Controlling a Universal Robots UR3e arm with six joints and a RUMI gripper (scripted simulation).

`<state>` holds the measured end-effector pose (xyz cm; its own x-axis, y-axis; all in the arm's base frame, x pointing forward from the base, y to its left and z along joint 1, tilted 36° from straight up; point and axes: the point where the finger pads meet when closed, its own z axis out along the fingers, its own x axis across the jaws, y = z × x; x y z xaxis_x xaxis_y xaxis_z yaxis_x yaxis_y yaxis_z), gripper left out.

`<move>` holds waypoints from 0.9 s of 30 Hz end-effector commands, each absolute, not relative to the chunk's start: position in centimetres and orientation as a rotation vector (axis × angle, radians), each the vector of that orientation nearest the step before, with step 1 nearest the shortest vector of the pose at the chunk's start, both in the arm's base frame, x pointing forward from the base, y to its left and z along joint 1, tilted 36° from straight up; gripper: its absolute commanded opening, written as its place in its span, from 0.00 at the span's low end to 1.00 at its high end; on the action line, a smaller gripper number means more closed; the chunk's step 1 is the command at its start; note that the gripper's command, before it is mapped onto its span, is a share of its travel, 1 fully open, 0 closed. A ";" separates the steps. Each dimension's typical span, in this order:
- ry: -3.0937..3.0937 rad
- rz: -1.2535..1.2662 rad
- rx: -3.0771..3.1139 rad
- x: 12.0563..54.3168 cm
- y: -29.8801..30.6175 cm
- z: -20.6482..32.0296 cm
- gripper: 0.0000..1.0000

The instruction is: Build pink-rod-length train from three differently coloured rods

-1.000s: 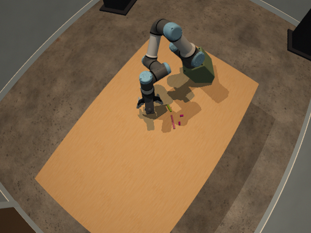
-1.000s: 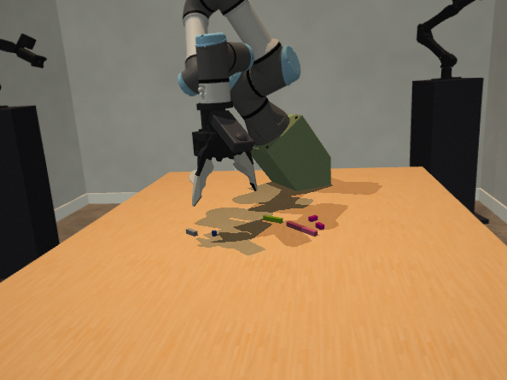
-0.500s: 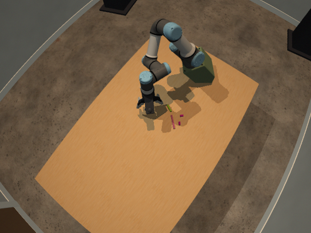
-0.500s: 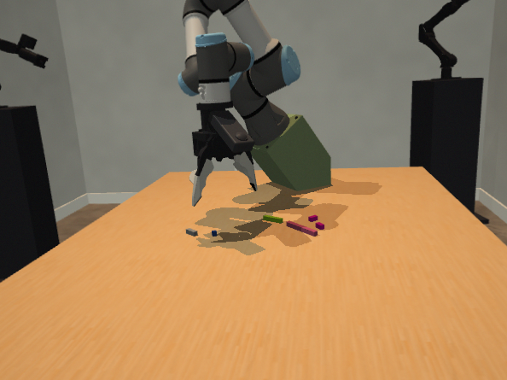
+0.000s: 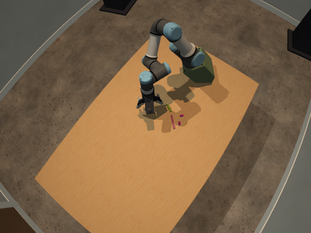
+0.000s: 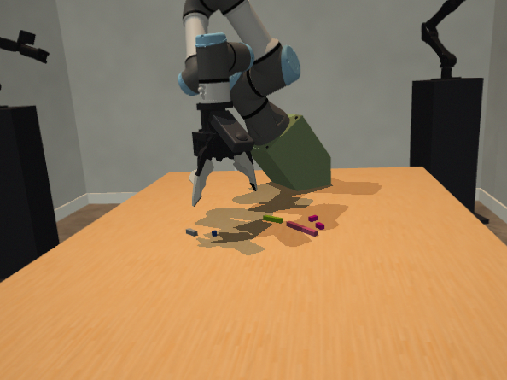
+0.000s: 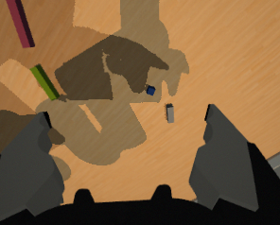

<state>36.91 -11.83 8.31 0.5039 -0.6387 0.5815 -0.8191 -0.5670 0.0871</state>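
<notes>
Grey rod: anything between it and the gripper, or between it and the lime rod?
Nothing visible blocks the gripper from the grey rod. Toward the lime rod, the blue rod sits just beside the straight path.

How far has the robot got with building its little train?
Nothing looks finished: no rods sit end to end. The gripper is open and holds nothing. Left to do: line up the lime rod, grey rod and blue rod, which lie apart; together they should match the pink rod.
</notes>
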 end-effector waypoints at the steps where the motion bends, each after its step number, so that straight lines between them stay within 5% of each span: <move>1: -1.214 0.716 2.399 37.0 -11.8 8.4 1.00; 27: -1.250 0.724 2.386 37.0 -11.8 8.4 1.00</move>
<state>36.92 -11.80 8.29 0.4890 -0.6490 0.5828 -0.8281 -0.5554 0.0764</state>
